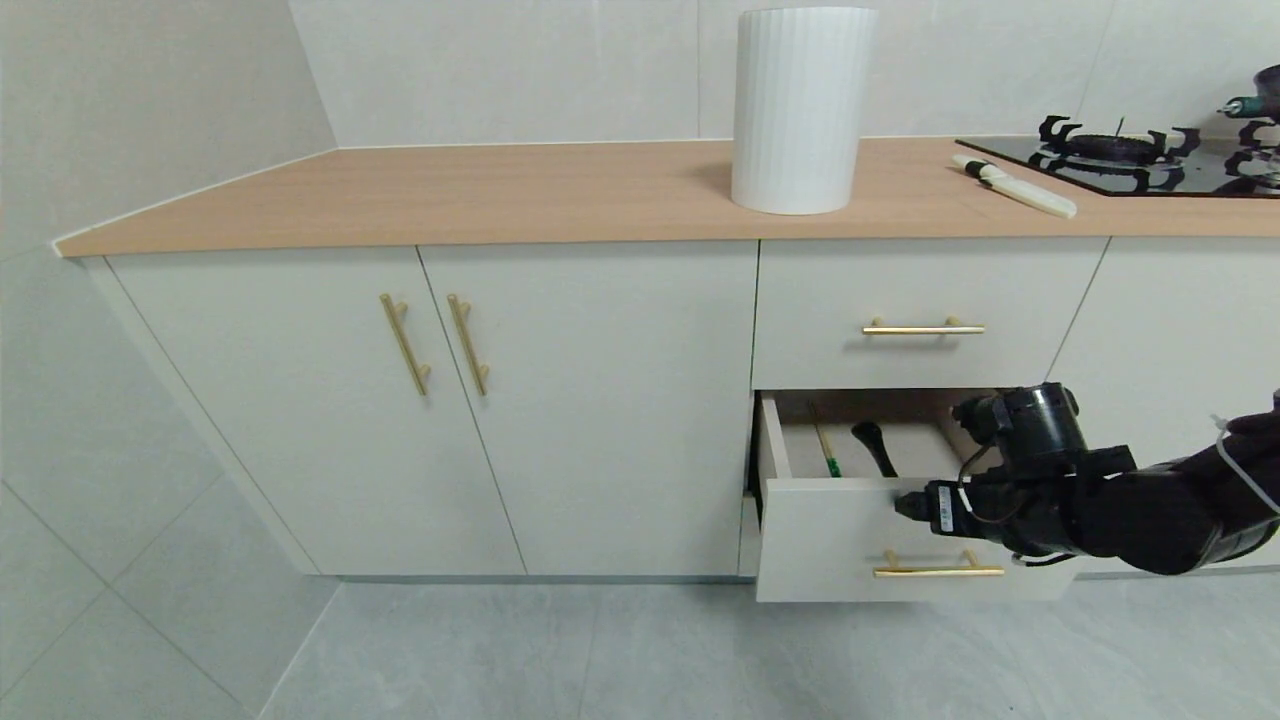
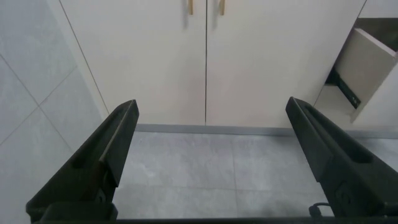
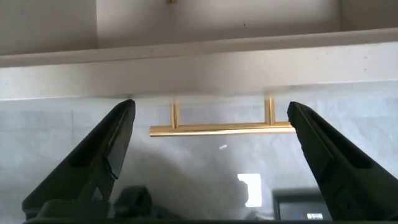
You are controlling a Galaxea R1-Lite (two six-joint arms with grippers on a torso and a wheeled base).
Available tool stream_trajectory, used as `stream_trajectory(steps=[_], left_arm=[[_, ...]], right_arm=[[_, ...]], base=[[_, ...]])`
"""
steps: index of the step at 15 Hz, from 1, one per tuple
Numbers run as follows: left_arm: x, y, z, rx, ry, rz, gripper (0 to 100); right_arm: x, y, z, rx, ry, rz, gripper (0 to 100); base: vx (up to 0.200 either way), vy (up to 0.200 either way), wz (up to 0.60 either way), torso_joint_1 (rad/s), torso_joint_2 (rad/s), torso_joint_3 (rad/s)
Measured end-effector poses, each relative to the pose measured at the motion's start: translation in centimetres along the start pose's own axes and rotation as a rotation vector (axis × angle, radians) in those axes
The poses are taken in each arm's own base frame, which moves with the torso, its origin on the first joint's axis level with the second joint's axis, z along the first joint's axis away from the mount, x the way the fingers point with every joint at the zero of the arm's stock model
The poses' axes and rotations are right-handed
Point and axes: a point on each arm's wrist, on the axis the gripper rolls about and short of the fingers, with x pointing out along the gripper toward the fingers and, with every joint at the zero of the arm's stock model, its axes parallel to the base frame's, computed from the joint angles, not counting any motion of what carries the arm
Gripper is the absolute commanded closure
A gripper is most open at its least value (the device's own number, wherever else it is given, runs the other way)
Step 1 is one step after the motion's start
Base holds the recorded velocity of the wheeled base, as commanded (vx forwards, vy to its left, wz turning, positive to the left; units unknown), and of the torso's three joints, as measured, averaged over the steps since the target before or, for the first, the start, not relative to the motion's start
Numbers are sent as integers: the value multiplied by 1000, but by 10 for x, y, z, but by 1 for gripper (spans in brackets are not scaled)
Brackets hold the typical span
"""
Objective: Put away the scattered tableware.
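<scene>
A cream-coloured knife (image 1: pixel 1015 187) lies on the wooden counter (image 1: pixel 500 195) beside the stove. The lower drawer (image 1: pixel 830 540) stands pulled out; inside lie a thin green stick (image 1: pixel 827 452) and a black-handled utensil (image 1: pixel 873 447). My right gripper (image 1: pixel 908 505) is open just in front of the drawer's front panel, slightly above its gold handle (image 1: pixel 938 571). In the right wrist view that gripper (image 3: pixel 210 109) faces the panel, with the gold handle (image 3: pixel 221 129) framed between its fingers. My left gripper (image 2: pixel 211 106) hangs open and empty over the floor, facing the cabinet doors, the open drawer (image 2: pixel 370 62) off to one side.
A tall white ribbed container (image 1: pixel 797 110) stands on the counter above the drawers. A black gas stove (image 1: pixel 1130 160) sits at the far right. The upper drawer (image 1: pixel 920 310) is shut, as are the two cabinet doors (image 1: pixel 440 400) to the left. Grey tiled floor lies below.
</scene>
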Motion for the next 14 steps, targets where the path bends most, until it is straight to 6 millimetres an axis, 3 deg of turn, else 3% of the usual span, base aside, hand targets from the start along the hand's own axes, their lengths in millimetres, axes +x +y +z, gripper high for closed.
stream_trajectory(steps=[6, 14], left_arm=[[0, 0, 0, 0, 0, 0, 0], [0, 0, 0, 0, 0, 0, 0]], right_arm=[[26, 9, 42, -44, -124, 11, 0], [68, 8, 52, -13, -198, 4, 0]], base=[[0, 0, 0, 0, 0, 0], [0, 0, 0, 0, 0, 0]])
